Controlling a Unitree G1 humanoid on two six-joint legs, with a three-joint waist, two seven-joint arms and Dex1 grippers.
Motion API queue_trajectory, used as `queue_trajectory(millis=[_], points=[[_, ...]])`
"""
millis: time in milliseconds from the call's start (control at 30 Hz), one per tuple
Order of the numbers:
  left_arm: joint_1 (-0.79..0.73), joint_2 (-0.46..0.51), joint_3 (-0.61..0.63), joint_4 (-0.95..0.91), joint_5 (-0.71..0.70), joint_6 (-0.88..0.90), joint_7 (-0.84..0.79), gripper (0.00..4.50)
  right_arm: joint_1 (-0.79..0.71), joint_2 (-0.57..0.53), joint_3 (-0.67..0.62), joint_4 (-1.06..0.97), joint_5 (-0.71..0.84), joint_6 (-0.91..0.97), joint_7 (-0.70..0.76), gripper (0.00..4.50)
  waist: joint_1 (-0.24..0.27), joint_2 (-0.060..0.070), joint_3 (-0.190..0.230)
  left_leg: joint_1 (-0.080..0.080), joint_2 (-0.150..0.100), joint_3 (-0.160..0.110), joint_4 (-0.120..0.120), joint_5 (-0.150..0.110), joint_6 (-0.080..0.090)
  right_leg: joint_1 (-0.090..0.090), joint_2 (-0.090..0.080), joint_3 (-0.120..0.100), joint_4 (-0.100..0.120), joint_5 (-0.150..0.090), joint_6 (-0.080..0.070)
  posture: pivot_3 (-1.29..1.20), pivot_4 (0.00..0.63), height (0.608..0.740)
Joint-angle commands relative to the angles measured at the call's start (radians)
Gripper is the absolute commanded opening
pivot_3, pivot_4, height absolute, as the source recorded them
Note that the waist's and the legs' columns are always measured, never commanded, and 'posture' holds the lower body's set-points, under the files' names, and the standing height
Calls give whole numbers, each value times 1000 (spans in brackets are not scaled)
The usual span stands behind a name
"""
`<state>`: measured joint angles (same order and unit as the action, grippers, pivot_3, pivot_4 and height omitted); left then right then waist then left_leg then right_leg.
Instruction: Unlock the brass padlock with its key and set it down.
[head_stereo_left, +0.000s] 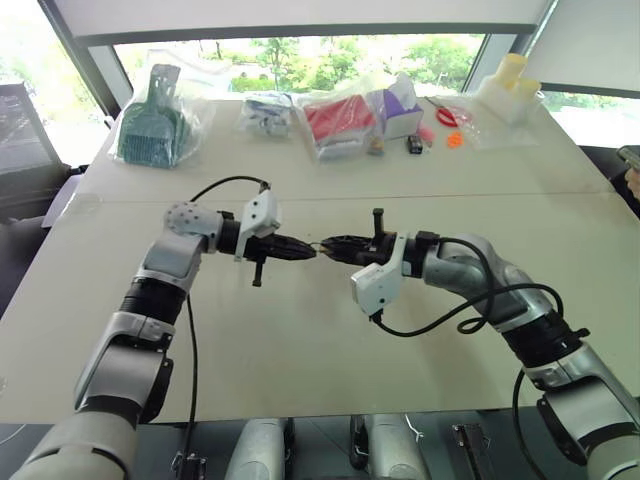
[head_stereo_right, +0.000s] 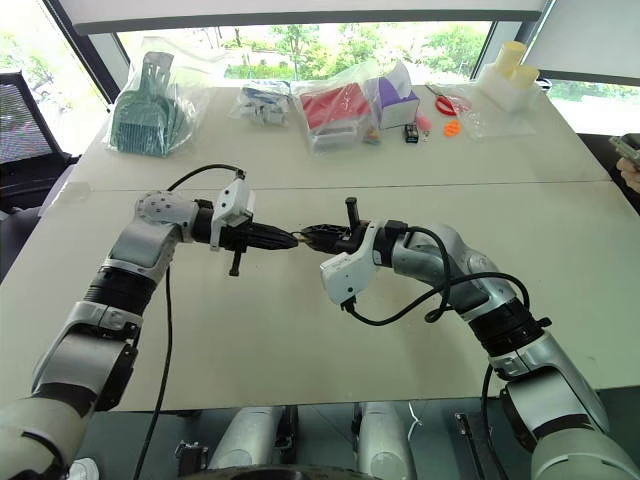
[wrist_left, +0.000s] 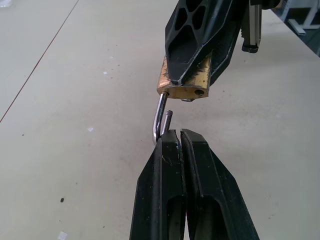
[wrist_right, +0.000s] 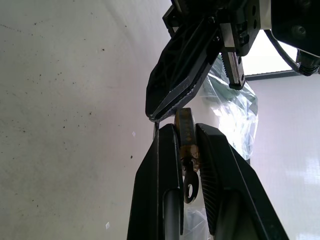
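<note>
Left gripper (wrist_left: 181, 137): jaws pressed together, empty, beside the curved top of the shackle (wrist_left: 159, 119); pointing toward the right gripper, tip to tip, above the middle of the surface.
Right gripper (wrist_right: 186, 129): jaws closed on the brass padlock, one finger on each flat side of the body; pointing toward the left gripper.
Brass padlock (wrist_left: 182, 85): held in the air between the two grippers, clear of the surface; brass body in the right jaws, silvery shackle reaching out to the left jaws; free end of the shackle out of the body, so the lock stands open.
Key (wrist_right: 189, 186): small dark piece with a round eye, hanging from the padlock's end between the right fingers; whether seated in the keyhole, cannot tell.
Surface (head_stereo_left: 300, 340): pale, bare under the grippers, a seam running across it behind them.
Far edge: green dustpan set (head_stereo_left: 152, 122) in a plastic bag at far left; red packet (head_stereo_left: 338, 118) in a bag near the middle; purple box (head_stereo_left: 402, 108) beside it; scissors (head_stereo_left: 447, 113) with red handles further right.
</note>
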<state>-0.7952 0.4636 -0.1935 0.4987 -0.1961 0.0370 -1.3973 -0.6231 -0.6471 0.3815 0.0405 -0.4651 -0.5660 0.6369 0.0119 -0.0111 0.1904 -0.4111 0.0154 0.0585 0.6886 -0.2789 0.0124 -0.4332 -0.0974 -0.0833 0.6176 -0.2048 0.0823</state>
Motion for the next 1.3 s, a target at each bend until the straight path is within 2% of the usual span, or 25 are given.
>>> queue_trajectory(millis=[33,267,500,733,900,967,1033,1200,1233,1300], points=[[-34,-17,20,33,17,-49,52,87,-1,5,-31,-52,26,2,-1,0,0,0,0,0,0,0,0,0,0,0,0,0,0,0,0,0,150,740],[-30,-13,29,52,18,-69,71,87,6,10,-21,-56,33,11,6,0,-1,0,0,0,0,0,0,0,0,0,0,0,0,0,0,0,150,740],[38,63,47,-14,12,-43,80,87,18,27,-1,37,-19,-13,-36,0,-2,0,0,0,0,0,0,0,0,0,0,0,0,0,0,0,150,740],[199,112,115,-248,-62,156,176,87,-26,83,50,267,-154,-55,-171,0,-4,0,0,1,1,-1,0,0,0,0,0,0,1,0,0,0,150,740],[307,134,148,-399,-98,257,237,87,-21,84,72,305,-144,-82,-152,0,-5,0,0,1,1,-3,0,0,0,0,0,1,1,0,0,0,150,740],[342,150,156,-451,-110,289,249,0,-4,75,67,273,-98,-65,-99,1051,-5,0,0,1,1,-3,0,0,0,0,0,1,1,0,0,0,150,740],[365,159,163,-491,-124,316,259,0,13,59,58,235,-61,-46,-48,1860,-5,0,0,1,1,-3,0,0,0,0,0,1,1,0,0,0,150,740],[392,177,173,-548,-150,357,273,0,74,-5,21,110,93,83,136,4472,1,0,0,3,2,-4,0,0,0,2,-1,1,1,0,0,0,150,740],[399,181,174,-558,-154,362,275,0,94,-19,3,70,152,144,187,4472,2,0,0,3,2,-4,0,0,0,3,-1,1,0,0,0,0,150,740],[419,190,182,-589,-163,370,282,0,146,-62,-66,-56,348,379,324,4472,3,0,0,3,2,-5,0,0,0,4,-1,1,0,0,0,0,150,740]])
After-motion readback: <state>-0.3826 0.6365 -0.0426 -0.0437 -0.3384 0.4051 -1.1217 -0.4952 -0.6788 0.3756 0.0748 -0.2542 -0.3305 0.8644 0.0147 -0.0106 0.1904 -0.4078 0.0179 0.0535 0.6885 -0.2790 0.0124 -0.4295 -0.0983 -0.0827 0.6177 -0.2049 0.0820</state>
